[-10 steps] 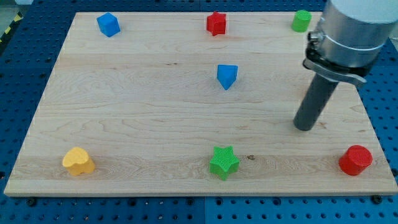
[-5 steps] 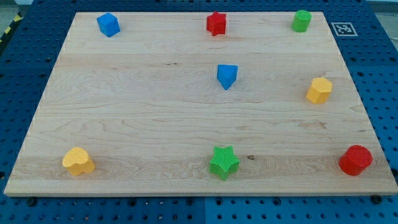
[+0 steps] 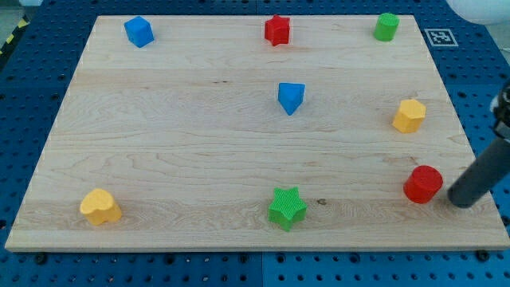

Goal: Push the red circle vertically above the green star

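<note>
**A:** Near the view's bottom right corner of the surface (image 3: 159,151): my tip (image 3: 462,201) sits just beside the red circle (image 3: 422,184), on its right and a shade lower. Rod leans in from the right edge.

**B:** End effector state?

**A:** Nothing to spread or press together. It's a bare rod, pinching nothing, and it only shoves. It isn't touching the block right now; there is a slight gap.

**B:** And the target?

**A:** Green star (image 3: 287,208), bottom edge, middle of the view. Red circle is well apart from it, off to its right and only slightly higher. It needs to end in line above the star, toward the view's top.

**B:** How to do it cleanly?

**A:** My judgement: keep the tip behind the block's centre, pushing left and a little up. A round block slips off a rod easily if hit off-centre, so correct in small nudges. Aim for the bare wood between the star and the blue block (image 3: 291,97), which looks roughly triangular. Stop short of the blue one.

**B:** Hazards?

**A:** Yellow block (image 3: 409,115) sits above the start point; steer under it. Don't clip the star on the way past.
</note>
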You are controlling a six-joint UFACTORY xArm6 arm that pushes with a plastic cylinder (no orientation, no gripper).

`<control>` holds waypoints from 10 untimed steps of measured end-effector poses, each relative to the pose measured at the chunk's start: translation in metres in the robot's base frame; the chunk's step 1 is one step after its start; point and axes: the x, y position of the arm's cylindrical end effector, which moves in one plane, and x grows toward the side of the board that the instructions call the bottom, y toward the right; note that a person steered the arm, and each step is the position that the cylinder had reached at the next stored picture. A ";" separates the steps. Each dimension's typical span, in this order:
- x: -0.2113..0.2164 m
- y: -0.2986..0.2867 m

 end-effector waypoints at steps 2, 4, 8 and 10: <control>-0.032 -0.062; -0.044 -0.065; -0.032 -0.099; -0.028 -0.155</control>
